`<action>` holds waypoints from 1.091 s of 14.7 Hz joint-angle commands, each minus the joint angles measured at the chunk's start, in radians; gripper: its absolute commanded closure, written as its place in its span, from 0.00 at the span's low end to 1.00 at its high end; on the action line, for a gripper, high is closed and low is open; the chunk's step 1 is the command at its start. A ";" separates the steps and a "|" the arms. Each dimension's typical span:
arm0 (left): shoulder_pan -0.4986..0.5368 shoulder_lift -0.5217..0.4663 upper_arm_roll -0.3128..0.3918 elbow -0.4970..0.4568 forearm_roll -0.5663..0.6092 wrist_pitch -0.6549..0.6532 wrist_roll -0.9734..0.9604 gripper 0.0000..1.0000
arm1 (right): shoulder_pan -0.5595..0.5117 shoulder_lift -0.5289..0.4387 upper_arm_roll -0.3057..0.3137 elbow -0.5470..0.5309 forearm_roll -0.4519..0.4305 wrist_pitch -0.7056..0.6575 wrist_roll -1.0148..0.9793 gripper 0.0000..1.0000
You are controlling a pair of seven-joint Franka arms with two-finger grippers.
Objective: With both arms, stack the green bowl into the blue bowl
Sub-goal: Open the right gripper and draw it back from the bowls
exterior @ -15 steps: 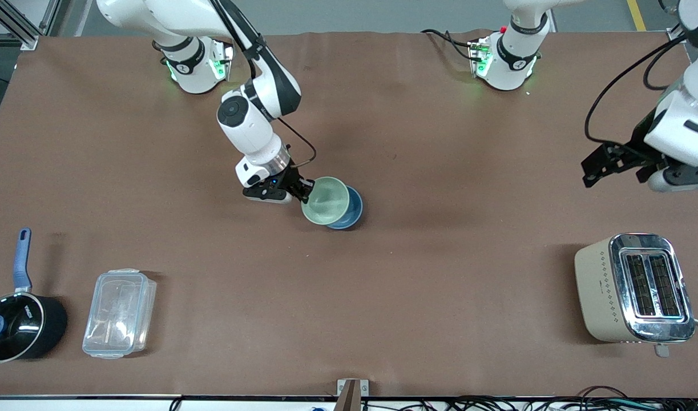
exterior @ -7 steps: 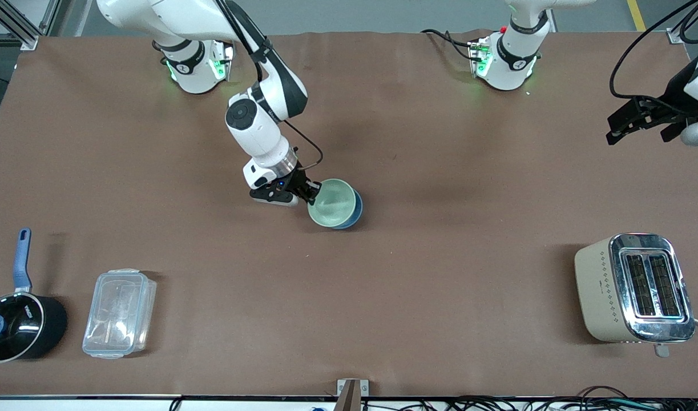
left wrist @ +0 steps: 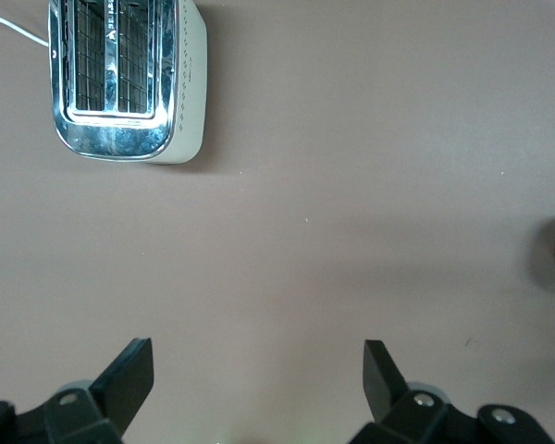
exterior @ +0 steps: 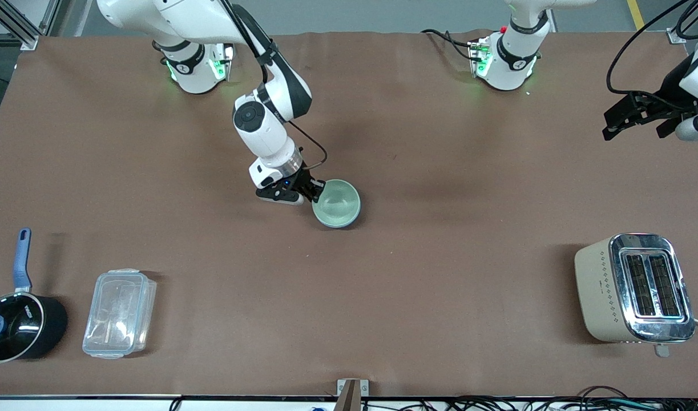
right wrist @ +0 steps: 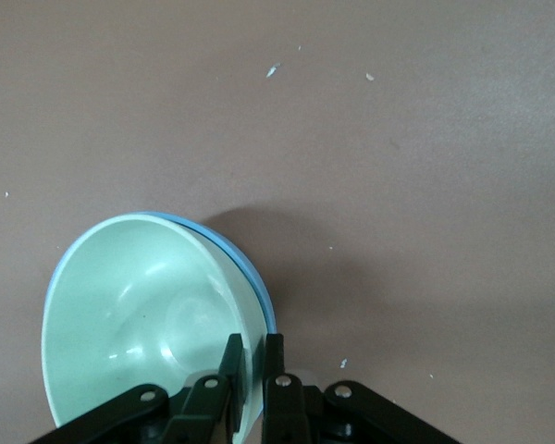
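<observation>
R gripper (exterior: pixel 316 192), starting to open around green bowl (exterior: pixel 336 203) rim, has it nested in blue bowl (right wrist: pixel 259 289) mid-table. L gripper (left wrist: pixel 259 379) waits wide open, empty, near toaster (exterior: pixel 634 288). Risk, I judge: a skewed release could drag both bowls.

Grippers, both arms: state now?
Left gripper: open, empty, over bare table.
Right gripper: starting to open around pale mint-green bowl's rim, in sky-blue bowl.
</observation>
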State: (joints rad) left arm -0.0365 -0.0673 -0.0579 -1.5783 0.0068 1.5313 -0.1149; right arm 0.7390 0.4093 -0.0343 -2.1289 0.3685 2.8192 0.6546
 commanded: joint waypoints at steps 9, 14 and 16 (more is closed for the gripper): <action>-0.017 0.034 0.001 -0.005 -0.007 0.058 0.011 0.00 | -0.093 -0.490 -0.176 0.056 -0.366 -0.694 0.034 0.00; -0.014 0.032 0.001 -0.005 -0.011 0.066 0.011 0.00 | -0.243 -0.517 -0.177 0.297 -0.551 -0.970 -0.016 0.00; -0.013 0.031 0.001 -0.005 -0.011 0.064 0.011 0.00 | -0.327 -0.517 -0.177 0.345 -0.550 -0.998 -0.178 0.00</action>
State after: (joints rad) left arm -0.0512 -0.0260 -0.0588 -1.5824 0.0068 1.5886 -0.1149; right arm 0.4899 -0.1372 -0.2259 -1.8499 -0.1624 1.8543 0.5881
